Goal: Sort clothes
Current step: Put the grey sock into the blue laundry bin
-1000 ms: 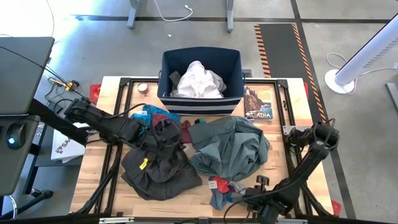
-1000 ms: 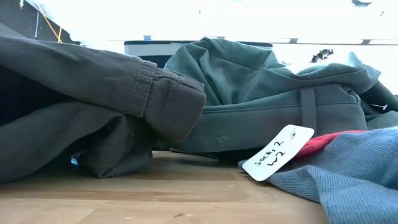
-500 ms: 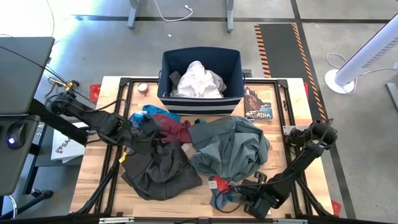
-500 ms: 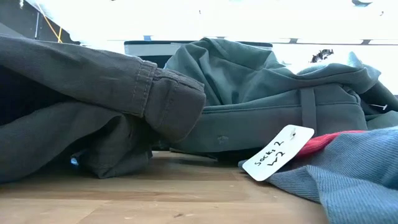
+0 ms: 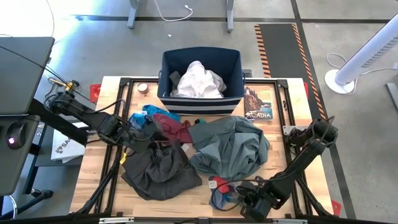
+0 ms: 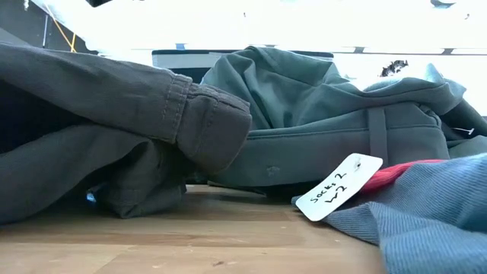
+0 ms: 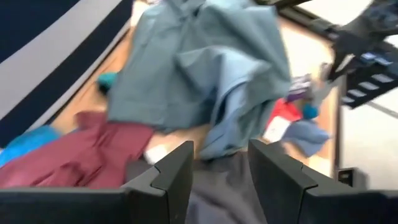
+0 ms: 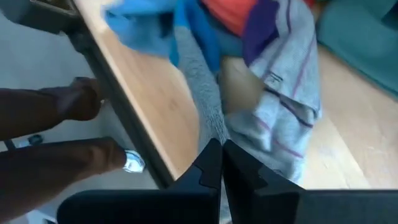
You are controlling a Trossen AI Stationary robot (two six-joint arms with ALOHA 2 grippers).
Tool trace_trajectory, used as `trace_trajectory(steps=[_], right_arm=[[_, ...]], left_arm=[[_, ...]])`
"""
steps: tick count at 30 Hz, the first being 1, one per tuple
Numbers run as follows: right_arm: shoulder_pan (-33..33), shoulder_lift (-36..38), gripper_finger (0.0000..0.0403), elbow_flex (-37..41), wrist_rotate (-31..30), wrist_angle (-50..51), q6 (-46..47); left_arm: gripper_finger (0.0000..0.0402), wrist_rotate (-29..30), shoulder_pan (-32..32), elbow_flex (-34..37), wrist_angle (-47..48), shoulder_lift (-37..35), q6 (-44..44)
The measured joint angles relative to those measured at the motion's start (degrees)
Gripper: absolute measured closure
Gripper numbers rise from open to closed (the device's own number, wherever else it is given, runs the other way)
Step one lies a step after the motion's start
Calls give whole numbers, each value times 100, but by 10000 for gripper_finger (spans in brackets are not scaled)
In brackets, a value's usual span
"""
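Observation:
Dark grey-brown trousers [image 5: 158, 171] lie heaped at the table's near left, with maroon [image 5: 175, 129] and bright blue [image 5: 146, 115] pieces beyond them. A grey-green garment [image 5: 230, 146] is crumpled mid-table. Grey and red socks [image 5: 219, 186] with a white tag [image 6: 338, 186] lie at the near edge. White clothes [image 5: 198, 81] fill the navy bin [image 5: 199, 107]. My left gripper [image 7: 221, 174] hovers open over the trousers' left part [image 5: 127, 135], with nothing between its fingers. My right gripper [image 5: 236, 194] is shut on the grey sock. My right gripper pinches the grey sock's narrow near end [image 8: 211, 134] between its two shut fingers. It comes steeply from above, at the table's near edge. The rest of the sock [image 8: 280, 93] lies on the wood among the red and blue pieces.
A picture card [image 5: 258, 106] lies right of the bin and a small round thing [image 5: 143, 88] lies left of it. The table's near edge [image 8: 143, 149] runs close beside my right gripper. Bare wood shows at the near right [image 5: 280, 162].
My left gripper has drawn back from above the trousers toward the table's left edge, uncovering the maroon piece. My right gripper has moved left along the near edge onto the socks, rolling its wrist. The grey sock's near part has shifted slightly.

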State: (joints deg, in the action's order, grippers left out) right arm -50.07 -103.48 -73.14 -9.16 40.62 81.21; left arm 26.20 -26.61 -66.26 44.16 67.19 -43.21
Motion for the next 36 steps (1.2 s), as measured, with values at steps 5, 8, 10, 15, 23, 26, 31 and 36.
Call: trace_trajectory(steps=[5,8,10,15,23,26,31,36], right_arm=[[94,0,402,-631,-42,771,-92],[135,0,402,-1115,-257,1330,-224],[182,0,402,-1442,-498,1764,-286],[380,0,402,-2244,-1221,2678,-453],[810,0,403,-3499,-2126,3630,-1163],[959,0,403,-3942,-2505,3692,-1569],[1197,0,403,-4597,-3040,3627,-2304],[1412,0,403,-5084,-3318,3291,-3123]], left_arm=[[253,-311,108,0,-764,3,442],[253,-611,235,0,-1298,3,668],[253,-900,334,0,-1714,5,826],[253,-1374,571,0,-2527,5,1063],[253,-1032,815,-1,-3343,7,1485],[253,-624,872,-1,-3504,9,1574],[253,-625,874,-2,-4159,10,1200],[253,-1392,974,-4,-4758,10,1525]])
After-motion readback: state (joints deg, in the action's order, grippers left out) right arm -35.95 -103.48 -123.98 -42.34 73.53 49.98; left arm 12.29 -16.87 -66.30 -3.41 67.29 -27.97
